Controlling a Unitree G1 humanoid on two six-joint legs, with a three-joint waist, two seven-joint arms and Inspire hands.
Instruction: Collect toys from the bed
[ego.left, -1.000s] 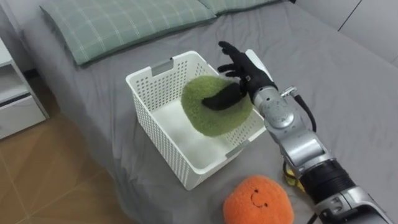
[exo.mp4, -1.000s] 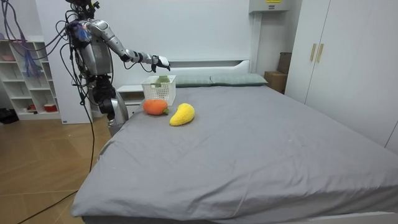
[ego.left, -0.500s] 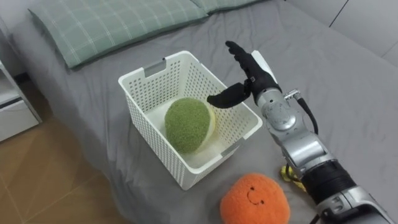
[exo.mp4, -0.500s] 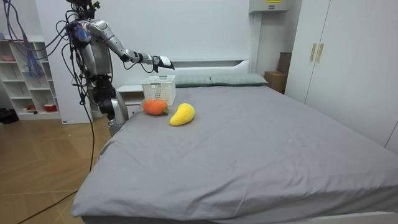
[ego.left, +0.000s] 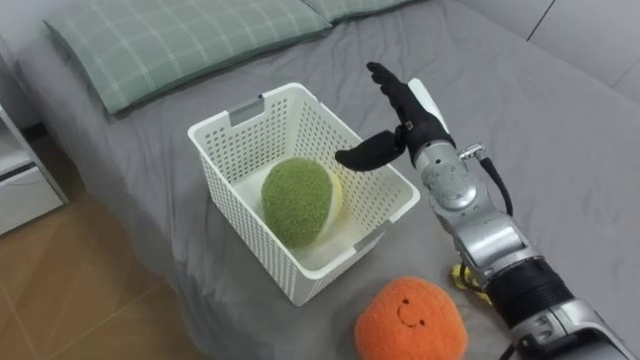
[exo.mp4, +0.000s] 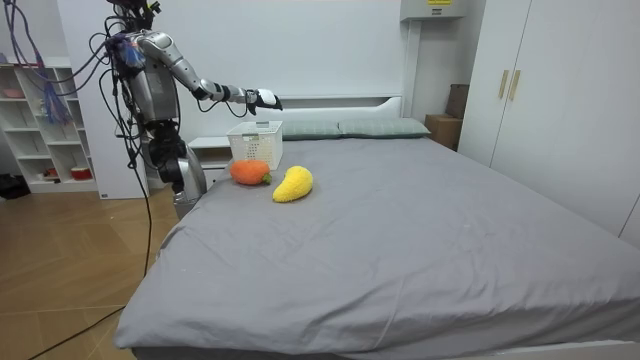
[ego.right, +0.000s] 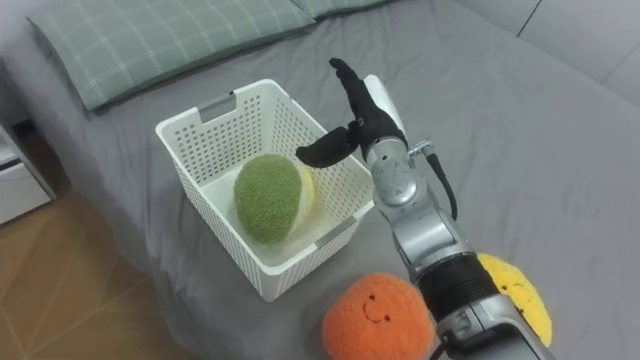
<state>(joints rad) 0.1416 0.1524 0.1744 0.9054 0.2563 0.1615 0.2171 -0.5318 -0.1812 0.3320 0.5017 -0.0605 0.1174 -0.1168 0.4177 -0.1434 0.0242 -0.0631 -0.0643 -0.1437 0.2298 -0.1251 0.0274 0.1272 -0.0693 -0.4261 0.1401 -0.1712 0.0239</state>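
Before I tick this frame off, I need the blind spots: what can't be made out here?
- Yellow toy: left eye view, nearly all hidden behind the robot's forearm.
- Orange toy: both eye views, bottom cut by the lower edge.
- Green toy: room view, hidden by the basket wall.

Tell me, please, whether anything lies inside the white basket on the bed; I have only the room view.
Observer: Yes, a round green plush toy lies inside the white basket.
Operator: Thank you. Is the robot holding anything?
Observer: No, its right hand is open and empty, above the basket's right rim.
Operator: Anything else worth knowing?
Observer: The orange plush toy near the basket has a smiling face, turned upward.
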